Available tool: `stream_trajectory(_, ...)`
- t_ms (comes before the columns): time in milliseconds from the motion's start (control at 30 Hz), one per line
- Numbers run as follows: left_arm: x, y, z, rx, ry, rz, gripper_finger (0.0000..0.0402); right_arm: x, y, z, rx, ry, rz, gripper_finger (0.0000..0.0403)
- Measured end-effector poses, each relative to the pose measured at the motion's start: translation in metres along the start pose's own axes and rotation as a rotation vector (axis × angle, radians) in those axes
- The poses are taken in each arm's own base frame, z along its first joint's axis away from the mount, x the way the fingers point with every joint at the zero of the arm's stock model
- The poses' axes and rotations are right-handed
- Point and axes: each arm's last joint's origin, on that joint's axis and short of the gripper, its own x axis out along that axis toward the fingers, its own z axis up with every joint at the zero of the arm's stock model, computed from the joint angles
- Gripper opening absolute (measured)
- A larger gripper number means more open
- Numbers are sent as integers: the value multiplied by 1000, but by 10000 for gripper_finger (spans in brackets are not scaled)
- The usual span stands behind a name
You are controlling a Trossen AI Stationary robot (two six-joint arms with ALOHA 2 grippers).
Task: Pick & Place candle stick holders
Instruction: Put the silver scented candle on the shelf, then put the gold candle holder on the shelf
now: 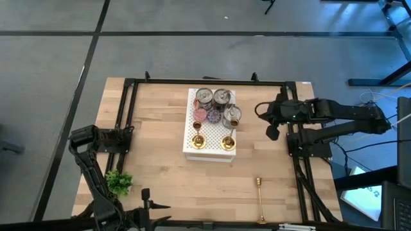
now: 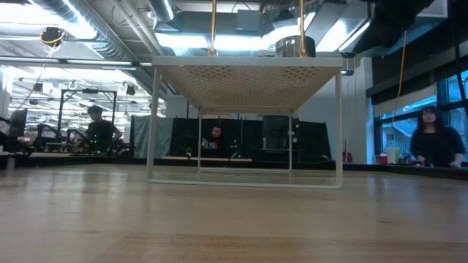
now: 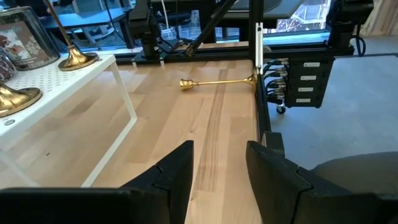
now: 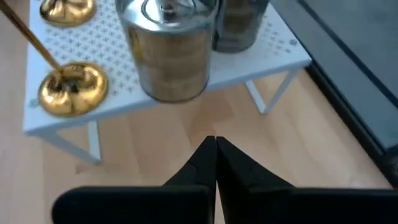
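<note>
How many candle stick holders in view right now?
3. Two stand upright on the white rack, along its front edge: one on the left, one on the right. The third lies on its side on the table, toward the front right. None looks hidden.

Left claw [image 3: 217,180], fingers parted and empty, above the wooden desk [image 3: 205,130]. One gold candle stick holder [image 3: 217,81] lies flat near the desk's edge; two more [image 3: 73,57] stand on the white perforated shelf [image 3: 68,84].
</note>
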Motion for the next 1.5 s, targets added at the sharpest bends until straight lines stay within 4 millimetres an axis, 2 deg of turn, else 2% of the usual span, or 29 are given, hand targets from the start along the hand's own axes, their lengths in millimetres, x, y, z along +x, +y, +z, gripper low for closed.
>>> stream_trajectory(233, 0, 0, 0, -1, 0, 0, 143, 43, 3, -14, -21, -117, 61, 6)
stream_trajectory(333, 0, 0, 0, -9, 0, -1, 143, 54, 1, -19, -11, -151, 71, 6)
stream_trajectory(600, 1, 0, 1, -6, -1, 2, 143, 70, 3, -19, -14, -259, 50, 5)
stream_trajectory(1100, 5, 1, 1, -9, 3, 9, 143, 102, 8, -10, -18, -259, 79, 5)
stream_trajectory(1500, 4, 1, 1, -9, 3, 7, 143, 100, 6, -8, 1, -279, 26, 5)
